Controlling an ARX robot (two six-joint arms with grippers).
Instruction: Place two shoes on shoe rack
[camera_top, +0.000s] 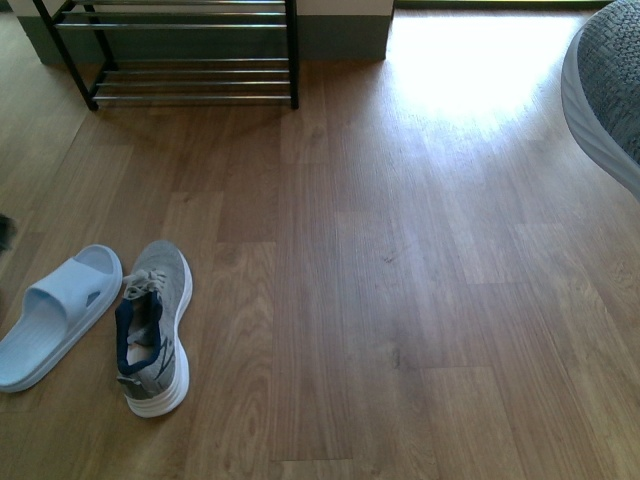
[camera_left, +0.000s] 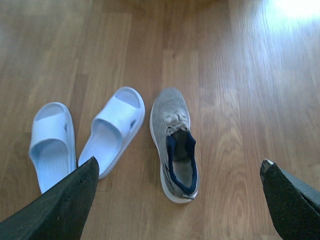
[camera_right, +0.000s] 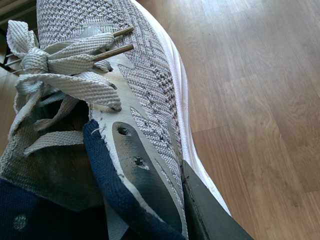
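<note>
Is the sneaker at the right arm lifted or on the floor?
Lifted: the held grey sneaker hangs tilted above the wooden floor, the right gripper's finger against its side.

glare far off, soft focus up close

in the front view a blown-out white patch sits on the wooden floor (camera_top: 470, 70) at one o'clock, with light coming from the far side. the other boards are evenly, warmly lit. the shoe rack (camera_top: 190, 50) at eleven o'clock throws a faint shadow toward the camera. the held sneaker (camera_top: 610, 90) at two o'clock is blurred. in the left wrist view the fingers (camera_left: 60, 205) of the left gripper (camera_left: 179, 164) are black, soft-edged shapes, and the floor sneaker (camera_left: 170, 115) is slightly soft. the right wrist view is crisp on the knit, with the white sole sunlit.
</note>
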